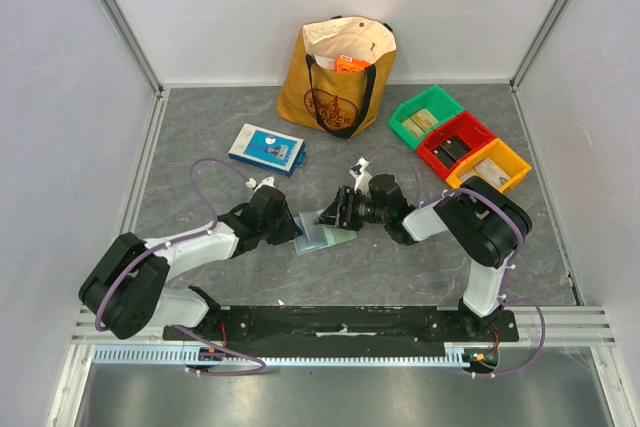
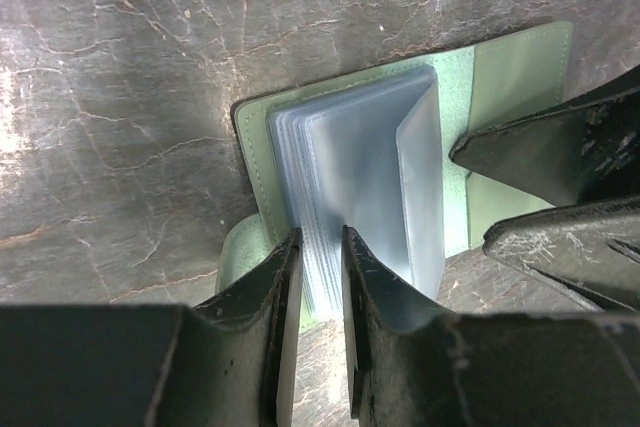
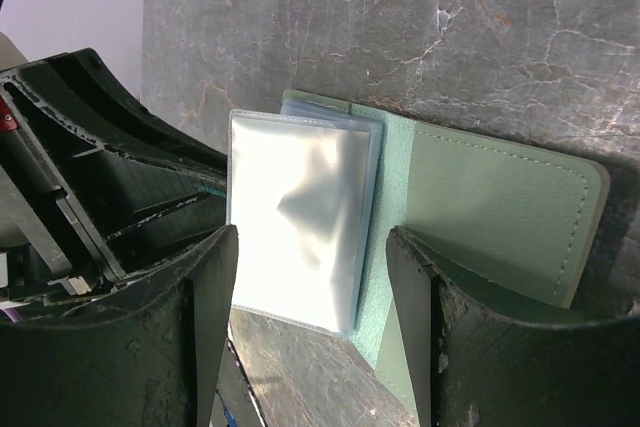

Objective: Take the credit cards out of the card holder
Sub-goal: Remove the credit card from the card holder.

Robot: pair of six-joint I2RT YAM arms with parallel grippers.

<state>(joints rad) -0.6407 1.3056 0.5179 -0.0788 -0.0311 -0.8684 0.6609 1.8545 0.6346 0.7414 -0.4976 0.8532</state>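
Note:
The pale green card holder (image 1: 326,238) lies open on the table between my two grippers. In the left wrist view its cover (image 2: 510,77) is flat and its clear bluish pockets (image 2: 360,167) stand up in a stack. My left gripper (image 2: 320,242) is nearly closed on the near edge of that pocket stack; it also shows in the top view (image 1: 298,230). My right gripper (image 3: 312,237) is open, its fingers straddling the pockets (image 3: 300,207) and the spine, above the cover (image 3: 490,207); it also shows in the top view (image 1: 338,209). No credit card shows.
A brown tote bag (image 1: 338,72) stands at the back. A blue-and-white flat box (image 1: 266,148) lies back left. Green (image 1: 427,115), red (image 1: 457,143) and yellow (image 1: 489,169) bins sit in a row back right.

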